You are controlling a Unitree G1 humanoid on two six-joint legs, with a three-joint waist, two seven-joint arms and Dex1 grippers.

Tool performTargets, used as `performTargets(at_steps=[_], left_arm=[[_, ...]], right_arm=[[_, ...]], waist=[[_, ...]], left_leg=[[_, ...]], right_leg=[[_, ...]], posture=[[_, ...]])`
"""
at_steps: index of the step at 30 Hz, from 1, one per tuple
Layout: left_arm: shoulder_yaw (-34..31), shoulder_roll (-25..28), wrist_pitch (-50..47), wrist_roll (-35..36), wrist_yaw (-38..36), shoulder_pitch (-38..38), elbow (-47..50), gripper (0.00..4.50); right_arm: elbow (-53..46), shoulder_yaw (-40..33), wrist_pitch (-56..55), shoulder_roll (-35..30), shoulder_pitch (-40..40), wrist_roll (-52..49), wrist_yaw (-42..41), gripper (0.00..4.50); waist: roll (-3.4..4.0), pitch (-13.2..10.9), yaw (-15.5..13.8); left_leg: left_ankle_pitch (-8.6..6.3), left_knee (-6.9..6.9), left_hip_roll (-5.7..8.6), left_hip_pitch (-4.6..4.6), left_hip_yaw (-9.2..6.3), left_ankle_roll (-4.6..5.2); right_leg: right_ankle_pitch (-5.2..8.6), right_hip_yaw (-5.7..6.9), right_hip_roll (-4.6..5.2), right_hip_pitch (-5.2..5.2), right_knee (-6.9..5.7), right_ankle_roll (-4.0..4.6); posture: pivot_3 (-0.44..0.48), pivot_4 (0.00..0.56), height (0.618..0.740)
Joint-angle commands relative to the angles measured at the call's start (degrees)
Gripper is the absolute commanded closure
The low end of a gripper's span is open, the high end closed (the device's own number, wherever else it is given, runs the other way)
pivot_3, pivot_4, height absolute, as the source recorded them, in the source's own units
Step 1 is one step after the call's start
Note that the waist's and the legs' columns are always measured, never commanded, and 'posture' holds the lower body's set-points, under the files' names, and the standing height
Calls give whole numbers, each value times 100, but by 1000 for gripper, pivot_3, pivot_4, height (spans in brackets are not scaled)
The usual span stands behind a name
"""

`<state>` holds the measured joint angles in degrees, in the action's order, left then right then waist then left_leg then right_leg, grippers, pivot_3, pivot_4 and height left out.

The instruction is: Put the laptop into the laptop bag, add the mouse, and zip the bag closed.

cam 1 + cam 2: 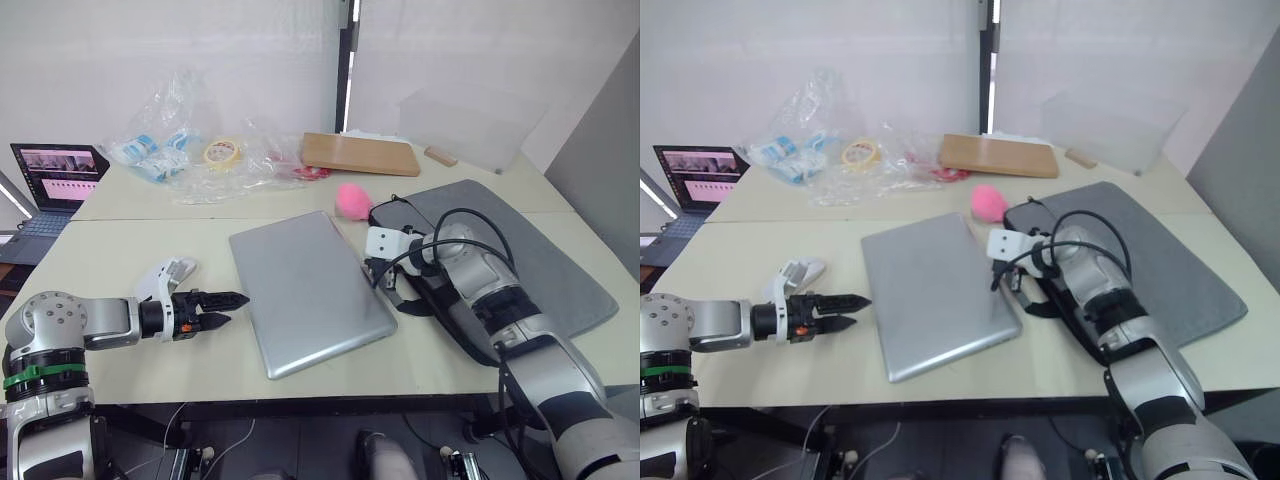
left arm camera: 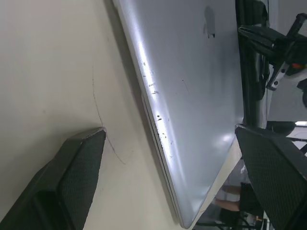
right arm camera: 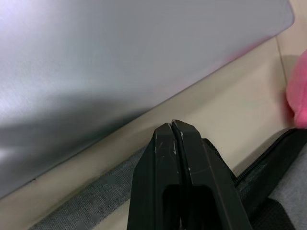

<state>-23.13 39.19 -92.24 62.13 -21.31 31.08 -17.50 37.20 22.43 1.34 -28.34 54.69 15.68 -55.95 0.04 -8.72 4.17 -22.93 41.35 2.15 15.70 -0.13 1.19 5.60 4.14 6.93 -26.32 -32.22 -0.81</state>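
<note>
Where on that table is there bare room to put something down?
Bare tabletop lies beyond the small white oval mouse, left of the silver-grey metal laptop. The far side is crowded with clear plastic bags, a tape roll and a wooden board; the grey fabric laptop bag fills the right.

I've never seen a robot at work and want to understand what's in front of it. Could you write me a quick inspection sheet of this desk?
Surface: cream tabletop.
Job's things: closed silver-grey metal laptop lying flat mid-table; grey fabric laptop bag with black trim beside it on the robot's right; small white oval mouse on its left.
Clutter: fluffy pink ball, clear plastic bags, yellow tape roll, wooden board, clear plastic box.
Grippers: left claw open, aimed at the laptop's edge; right claw shut, above the gap between laptop and bag.
Cables: black cable looping on the right arm.
Surroundings: small dark laptop with lit screen far left; white wall behind.
</note>
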Motion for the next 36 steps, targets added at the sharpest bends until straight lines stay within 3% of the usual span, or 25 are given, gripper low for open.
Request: performTargets(at_steps=[1, 20, 36], left_arm=[[-134, -165, 181, -397, 158, 226, -328, 0], [-385, -697, 46, -1083, -266, 723, -834, 0], [-359, -769, -26, -787, -481, 622, -718, 0]], right_arm=[[79, -2, -177, 129, 104, 51, 101, 4481], [-52, -102, -137, 983, -49, -157, 48, 4481], [-356, -158, -33, 1185, -309, -131, -70, 4481]], waist=[[0, 0, -6], [0, 1, 124], [0, 1, 143]], left_leg=[[0, 2, 0, -2, -2, 0], [-1, -11, -20, -34, -11, -8], [-2, -16, -21, -34, -13, -11]], right_leg=[[0, 0, 0, 3, -1, 0], [2, -25, -18, 12, -10, 5], [2, -25, -22, 9, -8, 5]], posture=[[0, 150, 740], [0, 150, 740], [0, 150, 740]])
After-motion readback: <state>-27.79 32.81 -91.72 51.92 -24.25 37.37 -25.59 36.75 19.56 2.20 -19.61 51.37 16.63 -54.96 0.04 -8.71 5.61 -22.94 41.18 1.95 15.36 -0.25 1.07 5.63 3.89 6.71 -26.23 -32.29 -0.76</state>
